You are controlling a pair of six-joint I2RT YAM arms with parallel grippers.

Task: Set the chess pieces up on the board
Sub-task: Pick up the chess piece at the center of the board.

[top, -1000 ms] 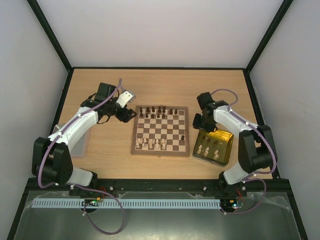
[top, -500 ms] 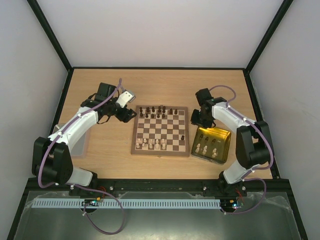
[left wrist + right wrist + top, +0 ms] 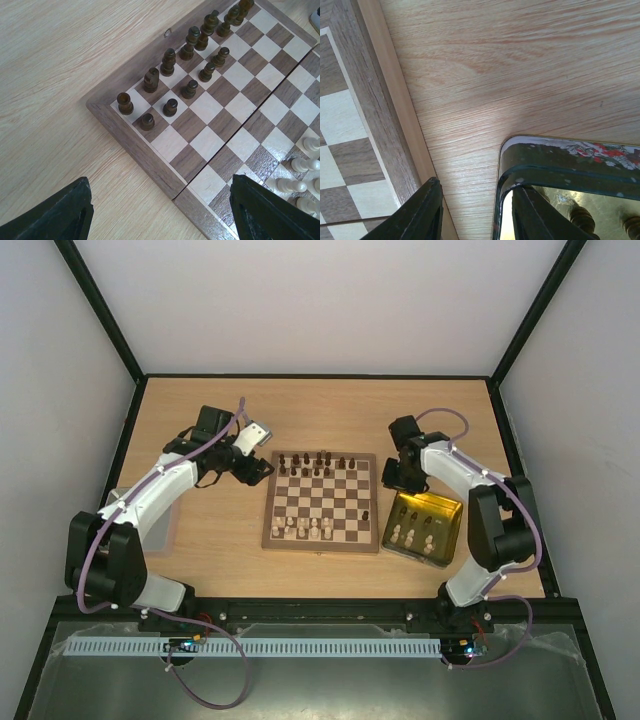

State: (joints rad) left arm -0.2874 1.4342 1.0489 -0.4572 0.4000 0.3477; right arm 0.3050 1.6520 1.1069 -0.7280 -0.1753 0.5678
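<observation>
Chess pieces (image 3: pixel 189 89) stand partly set on the board (image 3: pixel 322 502), dark ones far, pale ones near, with more in the gold tray (image 3: pixel 560 170). My left gripper (image 3: pixel 161 182) hangs wide open and empty by the board's far corner, out of the way. The right gripper (image 3: pixel 477 187), half open with nothing visibly held, seems to straddle the tray's rim, probably to move the tray. Whether it touches the rim is hidden from me.

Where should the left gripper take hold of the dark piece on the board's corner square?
Take the corner piece by its upper body, straight down from above: it stands upright. Since other pieces sit on the adjoining squares, bring one finger of the left gripper over the board border.
</observation>
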